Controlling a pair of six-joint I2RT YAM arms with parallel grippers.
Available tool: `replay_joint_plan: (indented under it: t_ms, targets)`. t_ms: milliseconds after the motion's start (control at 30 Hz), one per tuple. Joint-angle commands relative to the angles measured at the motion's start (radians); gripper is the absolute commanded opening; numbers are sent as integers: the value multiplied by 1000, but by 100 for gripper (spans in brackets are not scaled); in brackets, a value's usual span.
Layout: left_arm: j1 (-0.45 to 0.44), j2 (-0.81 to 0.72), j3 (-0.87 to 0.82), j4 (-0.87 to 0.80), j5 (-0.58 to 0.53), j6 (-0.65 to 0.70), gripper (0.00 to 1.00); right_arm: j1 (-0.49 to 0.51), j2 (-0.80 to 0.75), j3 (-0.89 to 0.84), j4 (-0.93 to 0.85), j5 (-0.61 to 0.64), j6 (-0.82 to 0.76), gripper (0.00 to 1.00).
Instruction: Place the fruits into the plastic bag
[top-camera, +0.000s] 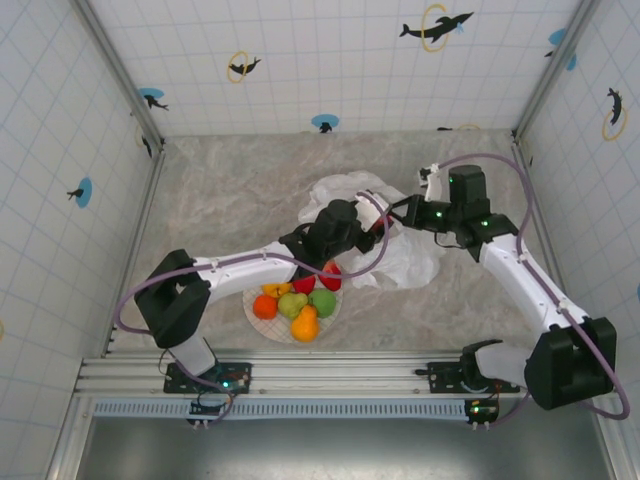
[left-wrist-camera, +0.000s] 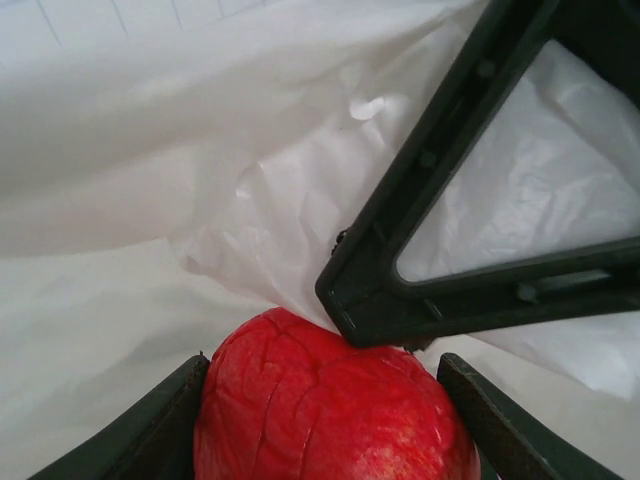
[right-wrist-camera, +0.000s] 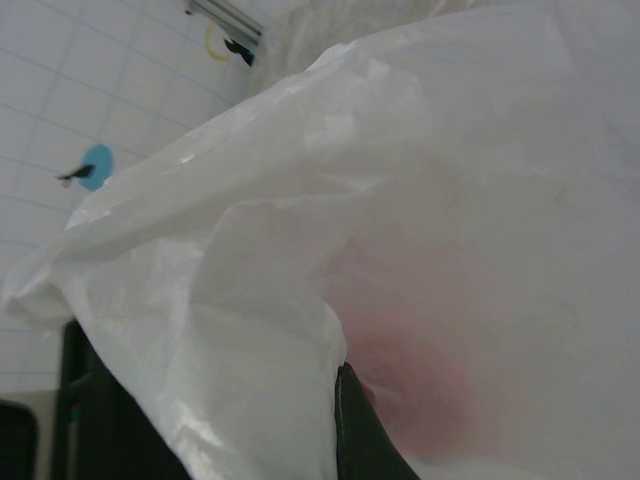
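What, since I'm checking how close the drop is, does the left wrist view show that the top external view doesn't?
Left wrist only: close up, a red fruit clamped in the left gripper, with a dark triangular frame in front of the white film just beyond it. Top external only: the plate holding the fruits not yet bagged, and the table around it. Both: the wrinkled plastic bag.
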Motion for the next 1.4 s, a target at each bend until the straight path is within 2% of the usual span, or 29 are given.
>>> replay_joint_plan:
  t_ms: [0,300,433,633,967,1100,1233,1367]
  targets:
    - [1,38,-20,92,-31,38,42,-19,-46,-50,190,-105,217,0]
    - [16,161,-14,177,-122,26,49,-24,-69,-149,414,-146,423,0]
    - [17,191,-3,185,-148,9,61,-27,-71,-171,433,-139,434,0]
    - [18,156,-31,184,-116,-29,75,-50,-70,-195,442,-134,434,0]
    - [16,34,-89,115,-23,-80,77,-78,-65,-208,409,-106,391,0]
    - [18,-43,-114,45,33,-106,77,-81,-51,-170,275,-16,267,0]
    - [23,-133,-173,-63,82,-152,77,-55,-31,-113,106,165,65,0]
    - [55,-233,-224,-153,124,-243,77,-22,-9,-82,45,322,-59,0]
